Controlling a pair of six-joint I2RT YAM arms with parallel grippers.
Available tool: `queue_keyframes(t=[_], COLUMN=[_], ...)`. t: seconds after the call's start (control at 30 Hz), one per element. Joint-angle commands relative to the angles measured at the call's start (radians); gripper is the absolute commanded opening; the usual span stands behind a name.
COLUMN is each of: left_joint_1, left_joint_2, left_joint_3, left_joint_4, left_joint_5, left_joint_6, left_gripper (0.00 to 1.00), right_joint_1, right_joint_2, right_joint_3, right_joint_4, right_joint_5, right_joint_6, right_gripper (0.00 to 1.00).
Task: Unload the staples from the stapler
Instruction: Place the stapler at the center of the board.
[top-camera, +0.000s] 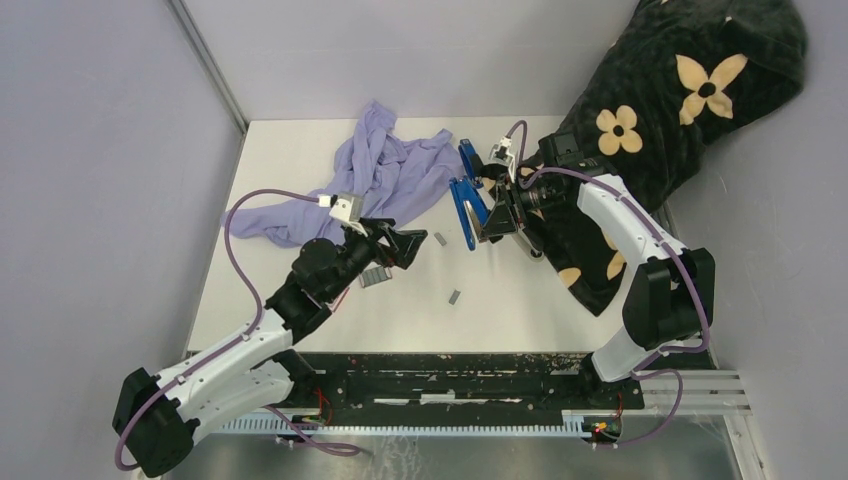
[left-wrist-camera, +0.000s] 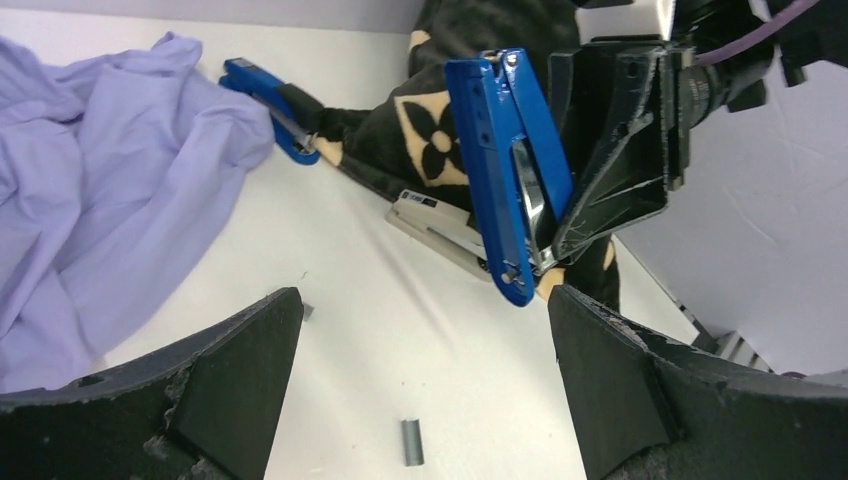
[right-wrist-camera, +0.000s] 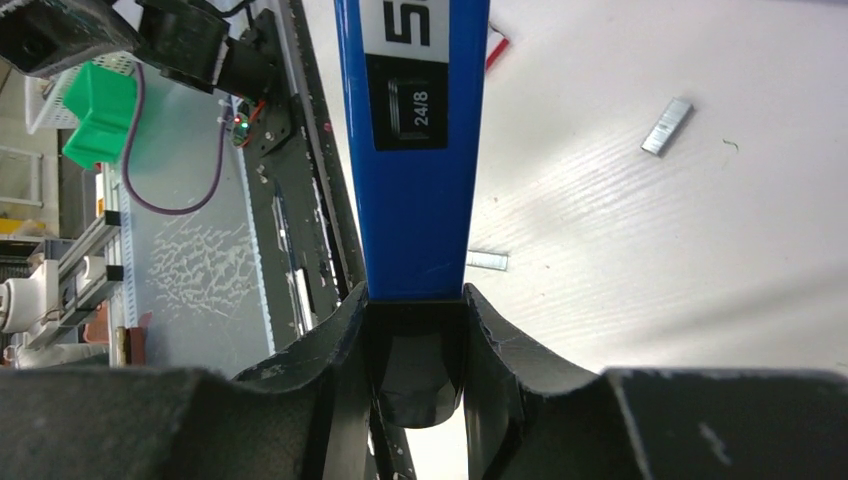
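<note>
My right gripper (top-camera: 497, 212) is shut on a blue stapler (top-camera: 466, 212) and holds it upright above the table, hinged open in the left wrist view (left-wrist-camera: 505, 150). In the right wrist view its blue body (right-wrist-camera: 415, 150) runs up from between my fingertips (right-wrist-camera: 415, 300). Loose staples lie on the white table: one strip (top-camera: 441, 238) by the stapler, one (top-camera: 455, 296) nearer the front, a cluster (top-camera: 373, 277) under my left arm. My left gripper (top-camera: 405, 245) is open with nothing in it, well above the table. A grey strip (left-wrist-camera: 412, 442) lies on the table beyond its fingers (left-wrist-camera: 425, 385).
A purple cloth (top-camera: 385, 175) lies at the back left. A black floral cloth (top-camera: 660, 120) covers the right side. A second blue stapler (left-wrist-camera: 262, 88) and a grey stapler (left-wrist-camera: 440, 225) lie at the floral cloth's edge. More strips (right-wrist-camera: 667, 127) (right-wrist-camera: 487, 261) show below.
</note>
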Motion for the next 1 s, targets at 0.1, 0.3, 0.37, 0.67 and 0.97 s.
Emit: queue_keyframes(t=[0.1,0.3,0.37,0.67,0.97], left_joint_1=[0.0,0.0,0.0,-0.001,0.0], left_joint_2=[-0.001,0.012,0.013,0.017,0.018], left_joint_3=[-0.001,0.0,-0.003,-0.024,-0.031], left_joint_4=[-0.019,-0.018,-0.012,0.028,0.033], left_joint_5=[-0.079,-0.082,-0.085,-0.091,-0.097], left_joint_6=[0.029,0.022,0.018,-0.002,-0.012], left_gripper=[0.99,0.99,0.99,0.99,0.99], right_joint_1=[-0.002,0.0,0.001,0.01,0.023], right_joint_2=[-0.055,-0.056,-0.054,-0.047,-0.025], right_joint_3=[0.033,0.026,0.024,0.019,0.034], right_joint_4=[-0.005,-0.015,-0.015,-0.019,-0.055], right_joint_5=[0.063,0.118,0.137,0.197,0.252], right_joint_6=[-0.041,-0.05,-0.053,-0.06,-0.087], right_gripper=[0.01,0.01,0.01,0.01,0.01])
